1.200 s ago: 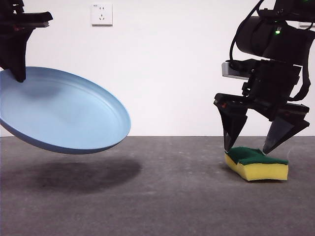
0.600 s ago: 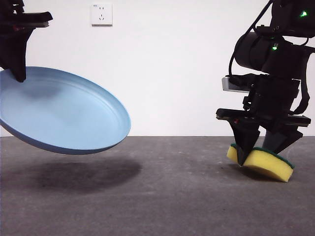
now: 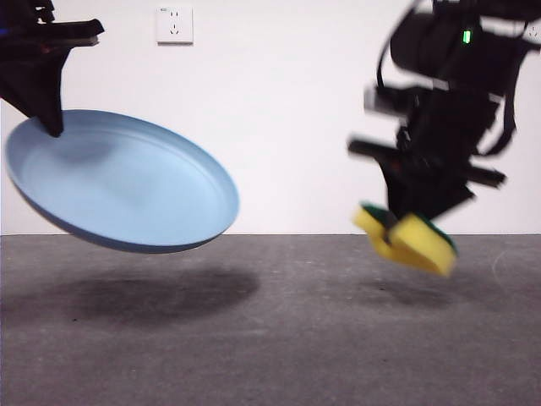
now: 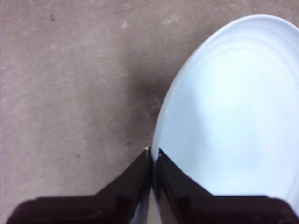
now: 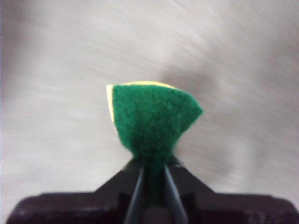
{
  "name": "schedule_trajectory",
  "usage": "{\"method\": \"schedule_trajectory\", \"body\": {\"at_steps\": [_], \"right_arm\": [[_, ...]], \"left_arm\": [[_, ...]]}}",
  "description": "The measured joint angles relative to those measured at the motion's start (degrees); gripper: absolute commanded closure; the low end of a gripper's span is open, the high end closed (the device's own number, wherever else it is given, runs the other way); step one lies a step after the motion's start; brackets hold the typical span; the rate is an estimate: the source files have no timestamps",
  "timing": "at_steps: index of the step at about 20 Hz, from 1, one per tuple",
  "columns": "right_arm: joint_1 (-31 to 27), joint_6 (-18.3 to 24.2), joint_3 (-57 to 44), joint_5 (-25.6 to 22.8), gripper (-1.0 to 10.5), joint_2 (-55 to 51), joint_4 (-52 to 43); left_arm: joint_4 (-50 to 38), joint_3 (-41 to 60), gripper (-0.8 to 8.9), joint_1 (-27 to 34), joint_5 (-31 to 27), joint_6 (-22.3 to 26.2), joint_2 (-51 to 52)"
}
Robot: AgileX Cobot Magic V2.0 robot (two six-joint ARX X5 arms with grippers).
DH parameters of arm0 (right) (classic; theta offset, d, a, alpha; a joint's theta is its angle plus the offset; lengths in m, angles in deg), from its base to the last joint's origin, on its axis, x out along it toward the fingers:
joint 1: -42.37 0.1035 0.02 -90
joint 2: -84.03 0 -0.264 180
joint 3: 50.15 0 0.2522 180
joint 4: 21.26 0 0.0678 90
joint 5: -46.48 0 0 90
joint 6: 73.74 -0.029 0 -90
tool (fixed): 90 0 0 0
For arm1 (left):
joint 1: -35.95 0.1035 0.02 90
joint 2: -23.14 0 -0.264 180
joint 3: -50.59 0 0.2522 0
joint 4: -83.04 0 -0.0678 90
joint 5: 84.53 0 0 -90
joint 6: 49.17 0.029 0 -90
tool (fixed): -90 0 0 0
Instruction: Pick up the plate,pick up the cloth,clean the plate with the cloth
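Observation:
The light-blue plate (image 3: pixel 118 182) hangs tilted in the air at the left, well above the table. My left gripper (image 3: pixel 49 125) is shut on its upper left rim; the left wrist view shows the jaws (image 4: pixel 153 156) pinching the plate's edge (image 4: pixel 233 112). The cloth is a yellow sponge with a green scouring layer (image 3: pixel 406 238). My right gripper (image 3: pixel 414 216) is shut on it and holds it tilted above the table at the right. The right wrist view shows the green layer (image 5: pixel 152 121) squeezed between the jaws.
The grey table (image 3: pixel 270 338) runs across the front with shadows under the plate and sponge. A white wall with a socket (image 3: pixel 174 24) stands behind. The right arm is blurred by motion.
My right gripper closed on the sponge, then lifted it off the table and moved it left. The plate has shifted slightly right and up with the left gripper.

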Motion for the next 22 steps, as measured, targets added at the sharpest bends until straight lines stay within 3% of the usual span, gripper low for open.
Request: {"method": "schedule_trajectory", "body": {"at_steps": [2, 7, 12, 15, 22], "right_arm": [[2.2, -1.6, 0.0, 4.2, 9.6, -3.4, -1.8], [10.7, -5.5, 0.0, 5.2, 9.6, -7.5, -9.6], [16.8, -7.0, 0.0, -0.4, 9.6, -7.4, -14.1], [21.0, -7.1, 0.2, -2.4, 9.6, -7.4, -18.4], [21.3, -7.2, 0.2, -3.5, 9.6, -7.4, -19.3]], "left_arm": [[-1.2, 0.0, 8.22, 0.0, 4.0, -0.8, -0.1], [-2.0, 0.0, 8.22, -0.9, 10.0, -2.8, -0.1], [-1.2, 0.0, 8.22, -2.6, 10.4, -4.1, -0.1], [-1.2, 0.0, 8.22, -6.2, 13.7, -4.8, -0.2], [-0.9, 0.0, 8.22, -8.9, 12.4, -6.9, -0.3]]}}
